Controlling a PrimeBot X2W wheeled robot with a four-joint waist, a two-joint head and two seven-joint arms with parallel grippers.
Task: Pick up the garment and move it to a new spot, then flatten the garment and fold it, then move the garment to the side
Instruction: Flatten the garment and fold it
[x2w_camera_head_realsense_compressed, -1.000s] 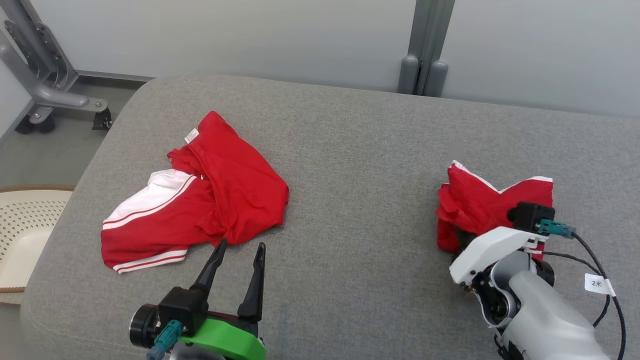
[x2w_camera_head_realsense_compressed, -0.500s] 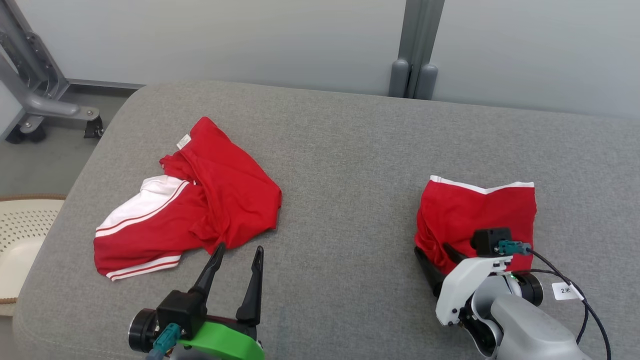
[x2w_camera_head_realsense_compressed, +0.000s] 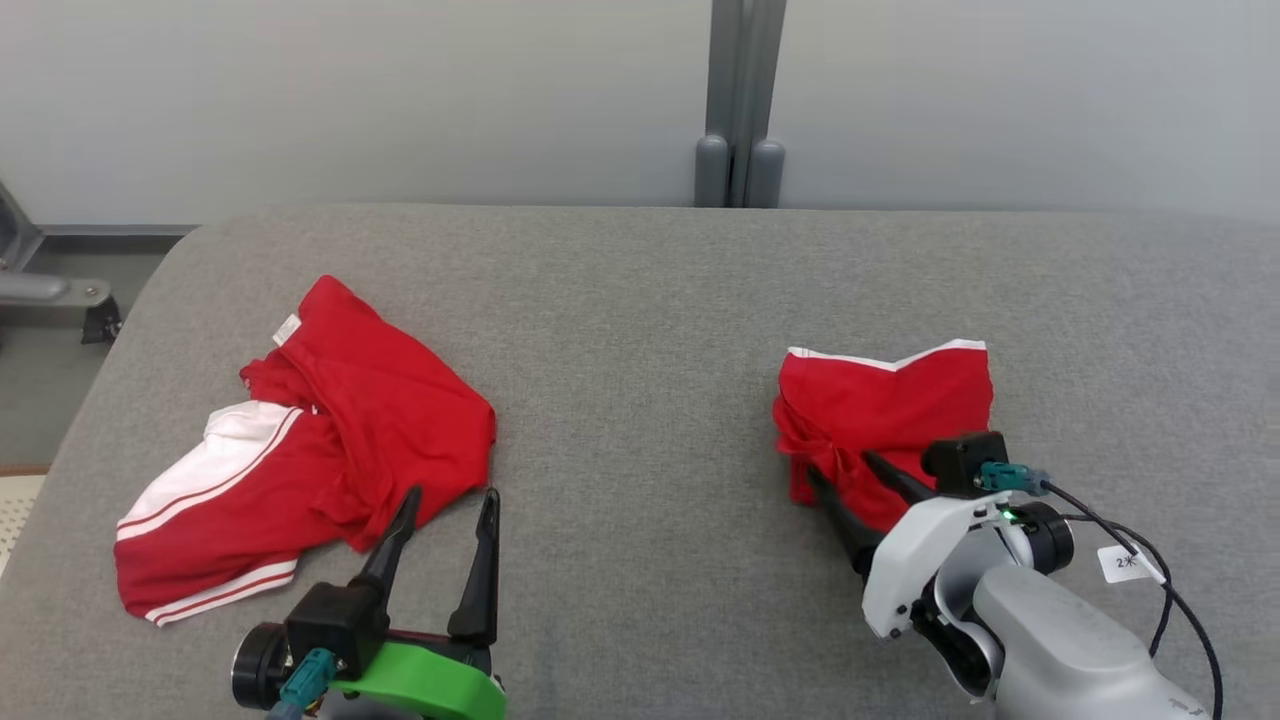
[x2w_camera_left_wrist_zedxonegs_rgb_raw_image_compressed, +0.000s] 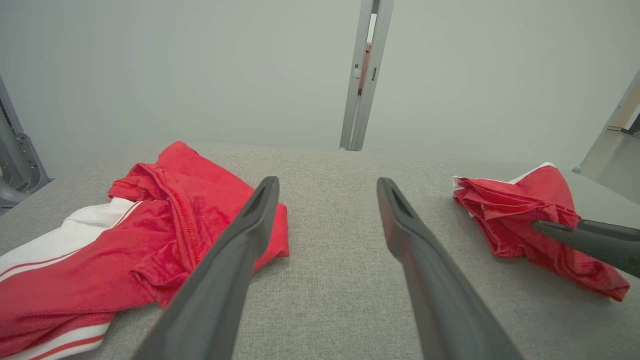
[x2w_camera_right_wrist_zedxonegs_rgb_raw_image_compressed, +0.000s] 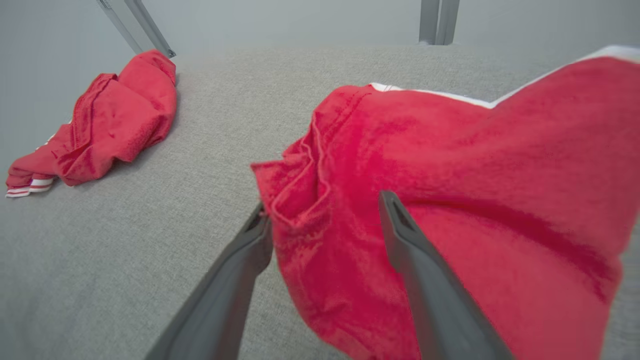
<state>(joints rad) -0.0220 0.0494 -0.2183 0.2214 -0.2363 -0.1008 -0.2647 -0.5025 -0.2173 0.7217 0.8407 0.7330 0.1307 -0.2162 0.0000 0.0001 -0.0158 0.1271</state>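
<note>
Your folded garment (x2w_camera_head_realsense_compressed: 890, 410) lies on the grey cushion (x2w_camera_head_realsense_compressed: 640, 290), on your side of the post (x2w_camera_head_realsense_compressed: 738, 100) at the back wall and a little to the right of it. It is red, with a white band along the edge that faces the post, and its left side is bunched into small folds. Your right end effector (x2w_camera_head_realsense_compressed: 838, 463) is spread wide at the garment's corner farthest from the post, on the bunched side. In the right wrist view one of its fingers (x2w_camera_right_wrist_zedxonegs_rgb_raw_image_compressed: 242, 260) sits just beside the bunched hem, low by the cushion, and the other lies over the red cloth. Cloth passes between them, but they are not closed on it. Your left end effector (x2w_camera_head_realsense_compressed: 451, 491) is also spread wide and holds nothing. It hovers over the cushion to the left of the post and farther from it than either piece of clothing. The crumpled garment (x2w_camera_head_realsense_compressed: 330, 450) lies well to the left of the post, red with a white panel and white stripes, and with a small white label (x2w_camera_head_realsense_compressed: 287, 330) at its end toward the post. In the head view one left fingertip overlaps this garment's edge, and you cannot tell whether it touches. Bare cushion in line with the post separates the two garments.
</note>
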